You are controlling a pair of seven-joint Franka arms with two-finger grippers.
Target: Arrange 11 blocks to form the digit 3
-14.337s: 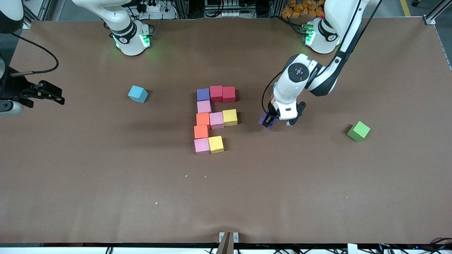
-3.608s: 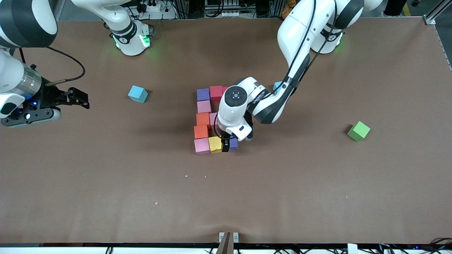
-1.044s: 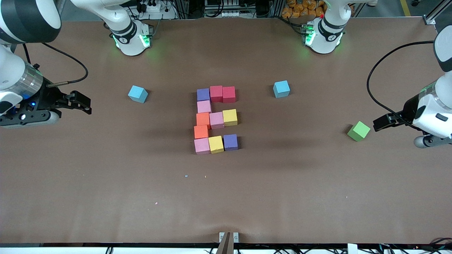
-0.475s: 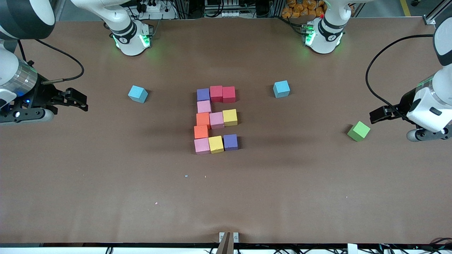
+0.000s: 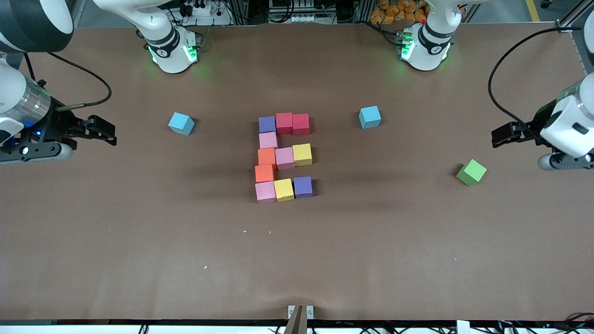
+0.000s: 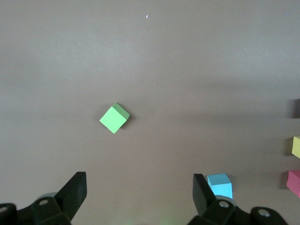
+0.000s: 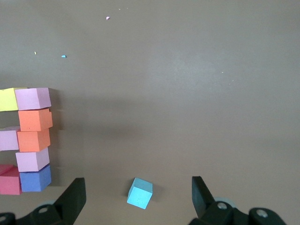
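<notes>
The eleven blocks (image 5: 283,157) sit pressed together near the middle of the desk (image 5: 139,241). Farthest from the front camera is a row of a purple cube and two red ones. From the purple cube a column runs toward the camera: pink, orange, orange, pink. A pink and a yellow cube branch off the upper orange one toward the left arm's end, and a yellow and a purple cube branch off the nearest pink one the same way. One blue cube (image 5: 181,123) lies apart from the blocks toward the right arm's end, another blue cube (image 5: 370,116) toward the left arm's end, and a green cube (image 5: 471,172) well apart from them at that same end. The left gripper (image 5: 501,136) hangs over bare desk near the green cube, fingers wide and empty. The right gripper (image 5: 106,131) hangs over the right arm's end, near the first blue cube, fingers wide and empty.
</notes>
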